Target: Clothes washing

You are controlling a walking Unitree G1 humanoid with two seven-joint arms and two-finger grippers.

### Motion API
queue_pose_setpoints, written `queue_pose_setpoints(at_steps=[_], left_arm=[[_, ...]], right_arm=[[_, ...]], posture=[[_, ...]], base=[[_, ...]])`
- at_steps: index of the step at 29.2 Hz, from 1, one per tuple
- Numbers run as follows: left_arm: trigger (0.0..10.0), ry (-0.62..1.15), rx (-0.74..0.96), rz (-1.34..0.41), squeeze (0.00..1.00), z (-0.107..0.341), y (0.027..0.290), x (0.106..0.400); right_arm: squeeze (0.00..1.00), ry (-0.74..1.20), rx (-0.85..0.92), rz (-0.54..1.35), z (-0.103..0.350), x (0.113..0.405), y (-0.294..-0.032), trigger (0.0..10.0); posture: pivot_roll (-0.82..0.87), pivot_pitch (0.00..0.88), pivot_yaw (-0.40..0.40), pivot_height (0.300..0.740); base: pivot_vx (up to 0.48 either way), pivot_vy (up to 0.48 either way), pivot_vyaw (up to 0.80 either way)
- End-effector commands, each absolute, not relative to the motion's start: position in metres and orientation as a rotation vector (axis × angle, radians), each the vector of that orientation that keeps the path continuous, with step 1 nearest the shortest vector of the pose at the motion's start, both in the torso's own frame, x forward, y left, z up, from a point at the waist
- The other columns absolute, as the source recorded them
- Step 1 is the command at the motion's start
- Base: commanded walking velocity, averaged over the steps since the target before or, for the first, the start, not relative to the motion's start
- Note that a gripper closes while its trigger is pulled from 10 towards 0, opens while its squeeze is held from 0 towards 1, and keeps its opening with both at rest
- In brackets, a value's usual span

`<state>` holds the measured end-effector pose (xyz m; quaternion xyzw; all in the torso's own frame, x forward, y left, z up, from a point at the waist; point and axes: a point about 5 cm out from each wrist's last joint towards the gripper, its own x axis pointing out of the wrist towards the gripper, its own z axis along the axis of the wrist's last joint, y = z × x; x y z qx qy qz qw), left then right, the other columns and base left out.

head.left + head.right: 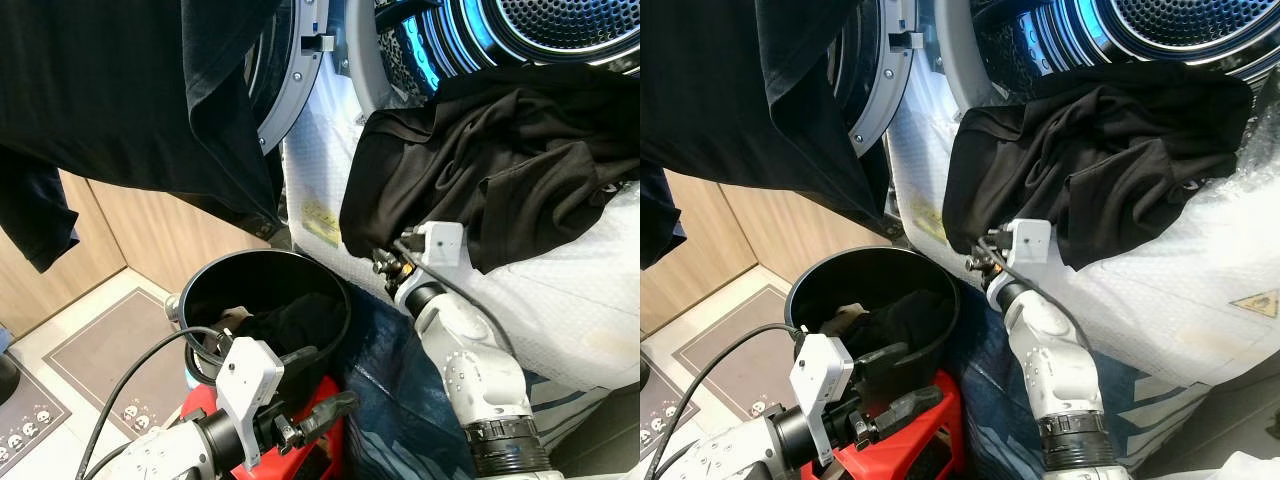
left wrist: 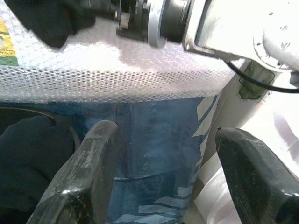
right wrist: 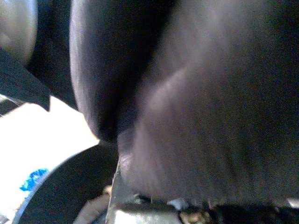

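Black garment (image 1: 500,160), soft matte cloth in loose folds, hangs out of the washing machine's round opening (image 1: 520,30) and drapes over the lower front of the machine, which is wrapped in white bubble wrap (image 1: 560,300). Inside the opening the perforated steel drum (image 1: 570,20) shines with a blue glow. The machine's round door (image 1: 290,70) with its grey rim stands swung open at the machine's left side, and another dark cloth (image 1: 120,90) hangs across it.

The right gripper (image 1: 385,262) is pushed up under the lower hem of the black garment; its fingers are buried in the cloth and whether they are spread or clamped cannot be told. In the right wrist view dark blurred fabric lies right against the camera. The right arm (image 1: 470,370), white and jointed, rises steeply from below with its wrist bent toward the machine front.

A round black plastic bucket (image 1: 330,290) sits on a red stand (image 1: 330,420) on the floor before the machine, with dark clothes (image 1: 290,330) heaped inside. The left gripper (image 2: 163,186) is held low over the bucket's near rim, its two black fingers (image 2: 84,177) spread wide and holding nothing, pointing toward a blue wrapped panel (image 2: 154,140) at the machine's base
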<state>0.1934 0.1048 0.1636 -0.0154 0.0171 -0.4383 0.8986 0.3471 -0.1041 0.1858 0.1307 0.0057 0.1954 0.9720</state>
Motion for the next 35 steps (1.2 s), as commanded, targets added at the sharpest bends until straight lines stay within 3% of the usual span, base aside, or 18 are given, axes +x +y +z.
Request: queue_pose_setpoints(at_steps=[1, 22, 28, 29, 30, 32, 33, 34, 35], left_arm=[[10.0, 0.042, -0.035, -0.916, 0.0, 0.162, 0.104, 0.194], [10.0, 0.019, -0.036, -0.909, 0.0, 0.163, 0.101, 0.2], [10.0, 0.016, -0.036, -0.908, 0.0, 0.163, 0.101, 0.2], [10.0, 0.016, -0.036, -0.908, 0.0, 0.163, 0.101, 0.2], [10.0, 0.015, -0.036, -0.908, 0.0, 0.163, 0.101, 0.201], [10.0, 0.014, -0.036, -0.909, 0.0, 0.163, 0.1, 0.201], [10.0, 0.012, -0.036, -0.909, 0.0, 0.163, 0.1, 0.201], [10.0, 0.011, -0.037, -0.91, 0.0, 0.163, 0.099, 0.201], [10.0, 0.01, -0.037, -0.91, 0.0, 0.163, 0.099, 0.202]], right_arm=[[0.0, -0.019, 0.28, 0.406, 0.193, 0.347, -0.105, 0.0], [0.0, -0.223, 0.563, 0.641, 0.263, 0.357, -0.131, 0.0], [0.0, -0.239, 0.545, 0.65, 0.279, 0.369, -0.135, 0.0], [0.0, -0.25, 0.541, 0.651, 0.284, 0.37, -0.136, 1.5], [0.0, -0.258, 0.538, 0.652, 0.286, 0.371, -0.137, 1.5], [0.0, -0.272, 0.535, 0.661, 0.295, 0.374, -0.14, 4.0], [0.0, -0.289, 0.522, 0.664, 0.302, 0.376, -0.142, 4.6], [0.0, -0.299, 0.514, 0.666, 0.307, 0.377, -0.144, 7.8], [0.0, -0.304, 0.509, 0.668, 0.31, 0.379, -0.145, 7.8]], posture=[[0.08, 0.111, -0.03, 0.74], [0.08, 0.085, -0.046, 0.74], [0.08, 0.08, -0.049, 0.74], [0.08, 0.079, -0.05, 0.74], [0.08, 0.079, -0.05, 0.74], [0.08, 0.077, -0.05, 0.74], [0.08, 0.077, -0.051, 0.74], [0.08, 0.077, -0.051, 0.74], [0.08, 0.077, -0.051, 0.74]], base=[[0.0, 0.0, 0.0], [0.0, 0.0, 0.0], [0.0, 0.0, 0.0], [0.0, 0.0, 0.0], [0.0, 0.0, 0.0], [0.0, 0.0, 0.0], [0.0, 0.0, 0.0], [0.0, 0.0, 0.0], [0.0, 0.0, 0.0]])
